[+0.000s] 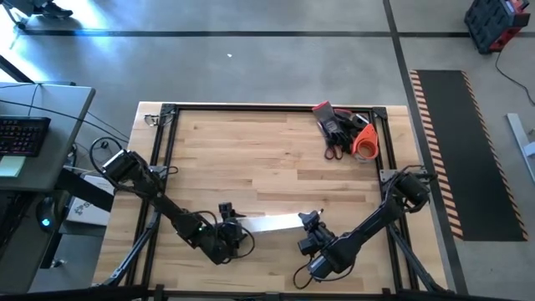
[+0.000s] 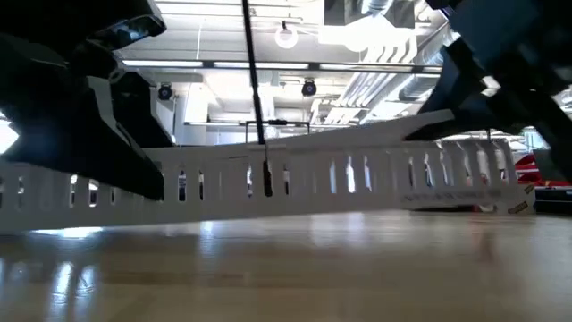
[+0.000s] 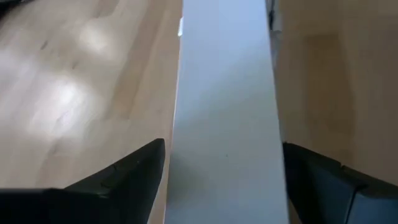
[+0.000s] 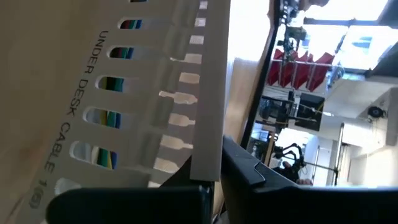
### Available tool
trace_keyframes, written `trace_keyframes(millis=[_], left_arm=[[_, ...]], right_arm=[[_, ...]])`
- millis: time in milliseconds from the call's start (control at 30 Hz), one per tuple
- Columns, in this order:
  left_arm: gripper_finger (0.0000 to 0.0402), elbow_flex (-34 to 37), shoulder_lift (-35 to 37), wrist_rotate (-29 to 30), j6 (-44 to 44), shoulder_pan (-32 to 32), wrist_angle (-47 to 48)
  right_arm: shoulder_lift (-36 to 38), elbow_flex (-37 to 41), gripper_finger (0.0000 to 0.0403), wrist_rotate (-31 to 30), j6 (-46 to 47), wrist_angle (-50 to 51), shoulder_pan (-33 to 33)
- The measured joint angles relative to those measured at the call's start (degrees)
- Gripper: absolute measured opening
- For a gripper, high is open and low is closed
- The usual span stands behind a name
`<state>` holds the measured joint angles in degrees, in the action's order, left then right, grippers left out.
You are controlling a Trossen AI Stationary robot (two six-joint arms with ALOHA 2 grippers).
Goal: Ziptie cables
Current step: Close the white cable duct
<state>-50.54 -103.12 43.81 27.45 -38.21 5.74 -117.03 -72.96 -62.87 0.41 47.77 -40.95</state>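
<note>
Near front table edge | my left gripper [image 3: 221, 177] wide open astride long flat white plastic channel strip [image 3: 225, 112], holding nothing | my right gripper [image 4: 214, 177] clamped shut on strip's other end | cables visible through strip's slots | advice: keep strip level, lift clear slowly

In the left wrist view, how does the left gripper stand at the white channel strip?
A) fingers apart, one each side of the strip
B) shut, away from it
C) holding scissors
A: the left gripper has its dark fingers spread either side of the white channel strip.
</note>
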Motion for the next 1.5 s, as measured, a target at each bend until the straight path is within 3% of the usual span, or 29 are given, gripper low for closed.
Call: trace_keyframes(millis=[200, 400, 667, 833, 1100, 1233, 1500], left_arm=[[0.0288, 0.3, 2.9, -0.7, 2.2, 0.0, 2.3], [0.0288, 0.2, -1.4, -4.7, 1.0, 2.9, -1.2], [0.0287, 0.0, -7.7, -7.5, -3.7, 5.5, -15.0], [0.0287, 0.0, -9.0, -8.4, -4.8, 6.3, -17.3], [0.0287, 0.3, -0.4, -11.1, -6.5, 5.7, -9.2], [0.0287, 0.1, 3.6, -13.6, -1.6, 4.6, -0.5], [0.0287, 0.2, 3.3, -16.7, 8.0, 1.5, 15.4]], right_arm=[[0.0, -0.1, 0.0000, -0.2, 1.5, -1.1, 0.2], [-0.2, -0.1, 0.0000, 1.7, -0.5, -5.2, 0.7], [-1.3, 0.1, 0.0000, 4.4, -6.7, -14.3, 1.3], [-3.4, 0.1, 0.0000, 4.0, -12.0, -18.7, 2.2], [-3.6, -0.3, 0.0000, 3.9, -7.9, -16.3, 2.3], [-3.6, -0.3, 0.0000, 4.0, -7.8, -15.9, 2.0], [-3.7, -0.1, 0.0000, 3.1, -5.4, -11.1, 1.4]])
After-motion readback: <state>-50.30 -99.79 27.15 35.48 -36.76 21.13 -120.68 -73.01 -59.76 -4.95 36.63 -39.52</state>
